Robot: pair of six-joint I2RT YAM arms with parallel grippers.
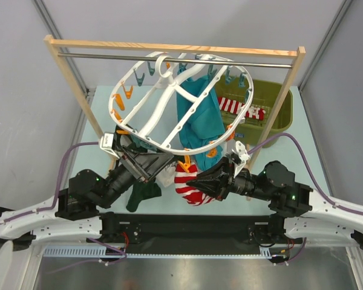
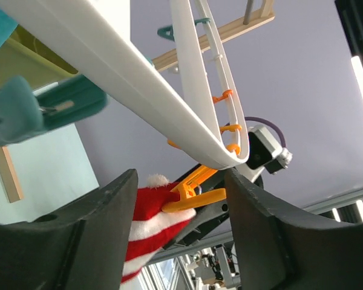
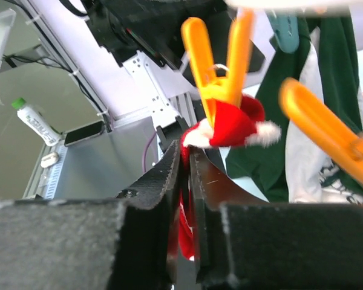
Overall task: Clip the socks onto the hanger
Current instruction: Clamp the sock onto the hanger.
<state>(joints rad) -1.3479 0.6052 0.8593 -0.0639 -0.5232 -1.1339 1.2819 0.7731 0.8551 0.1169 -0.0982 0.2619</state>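
Note:
A red-and-white striped sock (image 1: 190,187) hangs from an orange clip (image 1: 184,164) at the near rim of the round white hanger (image 1: 124,90). In the left wrist view the clip (image 2: 193,193) bites the sock's top (image 2: 145,217), and my left gripper (image 2: 180,181) stands open on either side of it without touching it. My right gripper (image 3: 186,157) is just below the clip (image 3: 218,66), its jaws nearly together with the sock's red fabric (image 3: 233,124) pinched between them. More striped socks (image 1: 242,107) lie in the bin.
The hanger hangs tilted from a wooden rack (image 1: 169,47) with a metal rod. A teal garment (image 1: 199,115) is clipped to its far side. A dark green garment (image 1: 142,193) hangs near the left arm. An olive bin (image 1: 278,103) stands at the back right.

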